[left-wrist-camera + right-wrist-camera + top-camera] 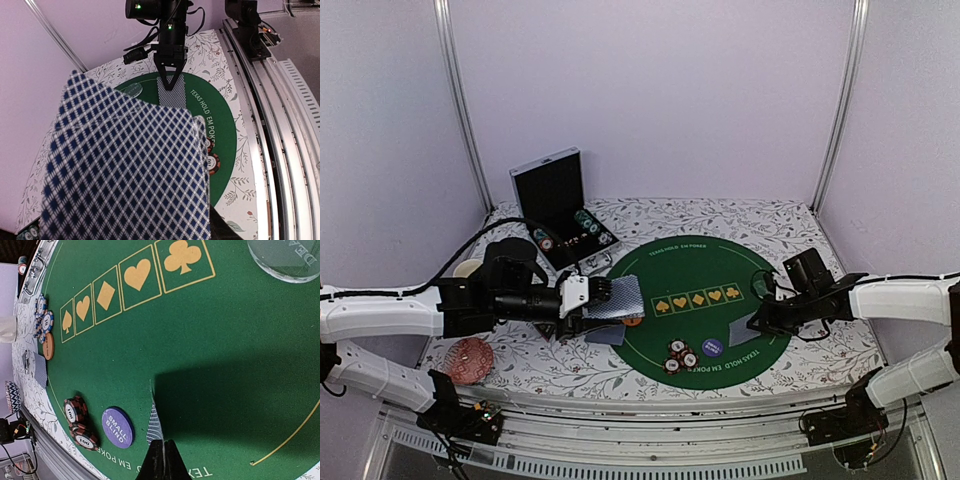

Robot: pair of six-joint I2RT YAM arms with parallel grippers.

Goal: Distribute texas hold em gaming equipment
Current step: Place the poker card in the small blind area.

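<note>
- Poker chips (680,354) sit in a small cluster on the near edge of the green mat (720,265). The right wrist view shows "100" on their faces.
- Just right of them lies a purple button (712,348). Only the right wrist view is close enough to read "SMALL BLIND" on it.
- A red patterned disc (470,358) lies on the counter (790,220), well left of the mat.
- A loose card (605,337) lies back up at the mat's left edge, with an orange button (632,321) just beyond it. The button's lettering is too small to read.
- The left arm reaches in level from the left. The left tool (588,300) is clamped on a pack of cards (620,297) over the mat's left edge. Their blue-check backs fill most of the left wrist view.
- The right arm comes in from the right with its wrist angled down. The right tool (760,322) is pinched closed on a single card (745,330), tilted over the mat's right side.
- The mat's rim reads "TEXAS HOLD'EM POKER". Across its middle run a spade, heart, diamond, heart and club.
- Only the right wrist view shows blue-edged chips (44,320) beside the spade, and a pale round button (285,260) lettered "DEA".
- A cream mug (468,268) stands at the left. Behind it an open black case (555,200) holds more chips.
</note>
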